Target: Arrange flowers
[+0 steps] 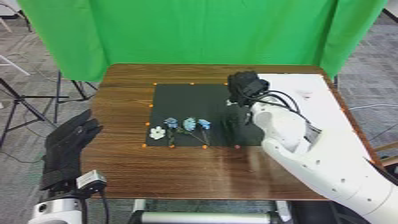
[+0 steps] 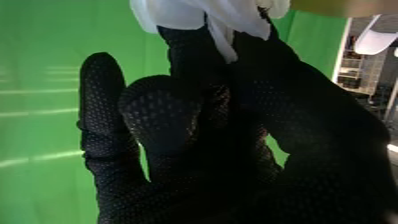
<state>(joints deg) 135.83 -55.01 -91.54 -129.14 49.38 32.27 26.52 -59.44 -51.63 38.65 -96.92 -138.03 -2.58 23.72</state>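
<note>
The right hand, at the black mat's far right corner, pinches a white flower. Left of the mat, the left hand has its fingers a bit spread. Blue flowers and another white flower lie on its near left part.

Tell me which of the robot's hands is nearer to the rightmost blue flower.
Right. The right hand is beyond the rightmost blue flower and slightly to its right; the left hand is farther off, left of the dark mat.
</note>
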